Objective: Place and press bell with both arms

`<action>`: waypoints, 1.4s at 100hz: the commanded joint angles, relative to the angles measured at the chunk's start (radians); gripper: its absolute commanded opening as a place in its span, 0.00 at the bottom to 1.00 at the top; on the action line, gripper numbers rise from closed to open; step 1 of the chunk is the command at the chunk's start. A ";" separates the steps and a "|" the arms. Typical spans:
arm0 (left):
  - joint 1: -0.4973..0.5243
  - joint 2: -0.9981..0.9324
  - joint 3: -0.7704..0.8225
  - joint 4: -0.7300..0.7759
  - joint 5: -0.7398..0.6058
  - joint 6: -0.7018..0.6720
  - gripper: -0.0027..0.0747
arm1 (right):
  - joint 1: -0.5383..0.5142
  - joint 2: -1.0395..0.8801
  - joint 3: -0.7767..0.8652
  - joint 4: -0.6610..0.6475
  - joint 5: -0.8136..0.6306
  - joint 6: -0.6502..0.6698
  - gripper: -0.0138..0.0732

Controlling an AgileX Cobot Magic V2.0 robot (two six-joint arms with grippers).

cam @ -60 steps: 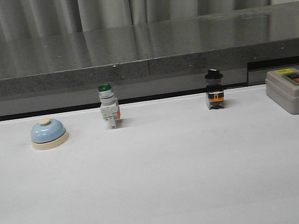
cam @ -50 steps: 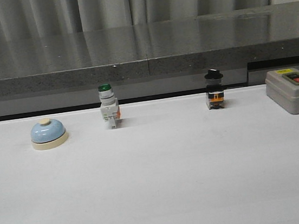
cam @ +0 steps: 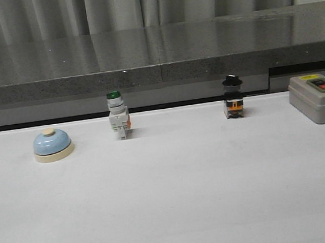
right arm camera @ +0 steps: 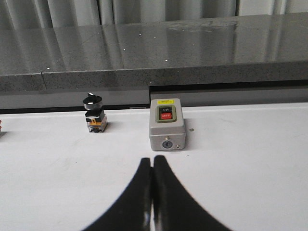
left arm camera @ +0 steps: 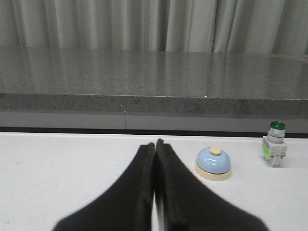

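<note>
bell (cam: 53, 145) sits untouched far left on white table (cam: 172, 203), near green-capped switch (cam: 119, 122). left gripper (left arm camera: 155, 144) clenched, empty, short of bell; right gripper (right arm camera: 152, 161) clenched, facing grey box (right arm camera: 166, 124). task seems unstarted. next, probably: left gripper opens, grasps bell.

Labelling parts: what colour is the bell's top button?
Cream, atop the light-blue bell; clearest in the left wrist view.

The light-blue bell (cam: 52, 144) with cream base and button sits upright, seemingly untouched, at far left.
</note>
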 commanded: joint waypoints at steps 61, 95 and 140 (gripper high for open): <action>-0.004 0.323 -0.448 -0.035 0.296 0.136 0.01 | -0.007 -0.008 0.000 0.002 -0.077 -0.004 0.08; -0.004 0.693 -0.683 -0.057 0.337 0.152 0.01 | -0.007 -0.008 0.000 0.002 -0.077 -0.004 0.08; -0.004 1.147 -0.944 -0.131 0.345 0.197 0.94 | -0.007 -0.008 0.000 0.002 -0.077 -0.004 0.08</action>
